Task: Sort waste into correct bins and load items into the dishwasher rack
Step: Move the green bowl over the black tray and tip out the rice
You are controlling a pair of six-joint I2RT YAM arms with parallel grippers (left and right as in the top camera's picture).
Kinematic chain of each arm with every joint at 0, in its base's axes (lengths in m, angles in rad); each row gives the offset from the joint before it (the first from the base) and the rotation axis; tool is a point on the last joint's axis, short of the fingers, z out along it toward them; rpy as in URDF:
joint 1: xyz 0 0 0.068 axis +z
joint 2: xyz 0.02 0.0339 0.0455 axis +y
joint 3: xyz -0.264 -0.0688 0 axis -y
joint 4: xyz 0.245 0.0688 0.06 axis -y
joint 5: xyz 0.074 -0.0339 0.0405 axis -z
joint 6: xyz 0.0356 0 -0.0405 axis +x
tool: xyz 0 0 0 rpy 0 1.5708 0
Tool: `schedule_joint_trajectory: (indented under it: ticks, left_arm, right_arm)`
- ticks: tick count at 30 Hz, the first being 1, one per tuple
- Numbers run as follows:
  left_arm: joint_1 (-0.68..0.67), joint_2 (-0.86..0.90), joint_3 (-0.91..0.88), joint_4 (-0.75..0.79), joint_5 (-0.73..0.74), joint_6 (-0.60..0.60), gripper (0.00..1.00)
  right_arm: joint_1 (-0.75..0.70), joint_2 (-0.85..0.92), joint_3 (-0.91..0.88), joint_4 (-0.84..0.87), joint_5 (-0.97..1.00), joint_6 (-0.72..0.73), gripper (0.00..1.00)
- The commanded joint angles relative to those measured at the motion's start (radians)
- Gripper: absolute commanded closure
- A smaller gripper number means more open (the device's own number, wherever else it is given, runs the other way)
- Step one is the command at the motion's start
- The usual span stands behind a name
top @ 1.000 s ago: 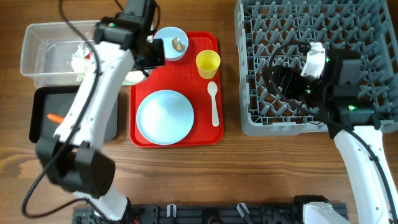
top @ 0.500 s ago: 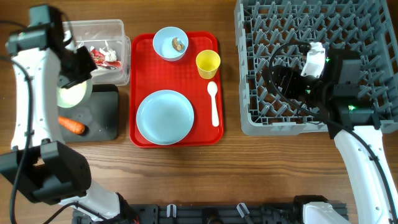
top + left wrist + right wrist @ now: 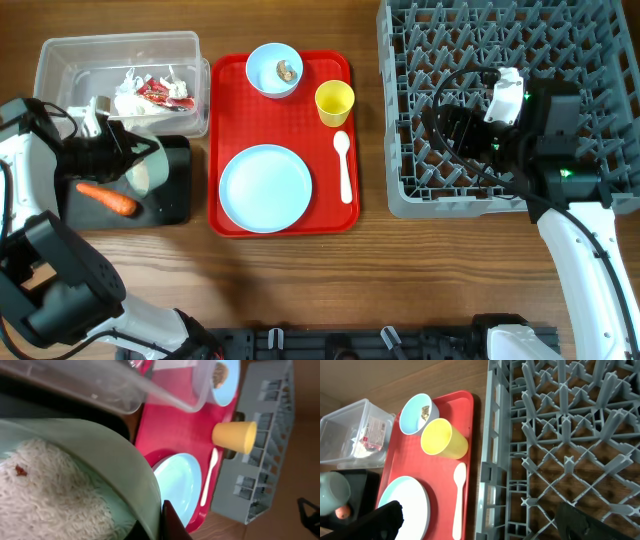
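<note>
My left gripper is shut on the rim of the pale green bowl, which is tipped on its side over the black tray. White rice still sits inside the bowl. An orange carrot lies in the black tray. The clear tub holds the red wrapper and white tissue. My right gripper hangs open and empty over the grey rack. The plate, blue bowl, yellow cup and spoon are still on the red tray.
Brownish scraps lie in the blue bowl. The red tray lies between the bins on the left and the rack on the right. Bare wooden table runs along the front edge.
My left arm has swung from the red tray's back left corner out to the left and down over the black tray, tipping the green bowl. The right arm has not moved.
</note>
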Motion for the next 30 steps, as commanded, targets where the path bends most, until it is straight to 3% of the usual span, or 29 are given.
schedule_joint_trajectory:
  ticks: [1, 15, 22, 30]
  left_arm:
    - [0.007, -0.009, -0.046, 0.062, 0.161, 0.036, 0.96]
    - [0.166, -0.008, -0.084, 0.067, 0.425, 0.032, 0.96]
    - [0.190, -0.007, -0.085, 0.066, 0.425, 0.035, 0.96]
    - [0.191, -0.006, -0.085, -0.017, 0.524, 0.032, 0.96]
  right_arm:
    - [-0.002, 0.008, 0.013, -0.002, 0.011, 0.002, 0.00]
    - [-0.002, 0.008, 0.013, -0.006, 0.006, 0.004, 0.00]
    - [-0.002, 0.008, 0.013, -0.007, -0.005, 0.005, 0.00]
    - [-0.002, 0.008, 0.013, -0.024, -0.005, 0.004, 0.00]
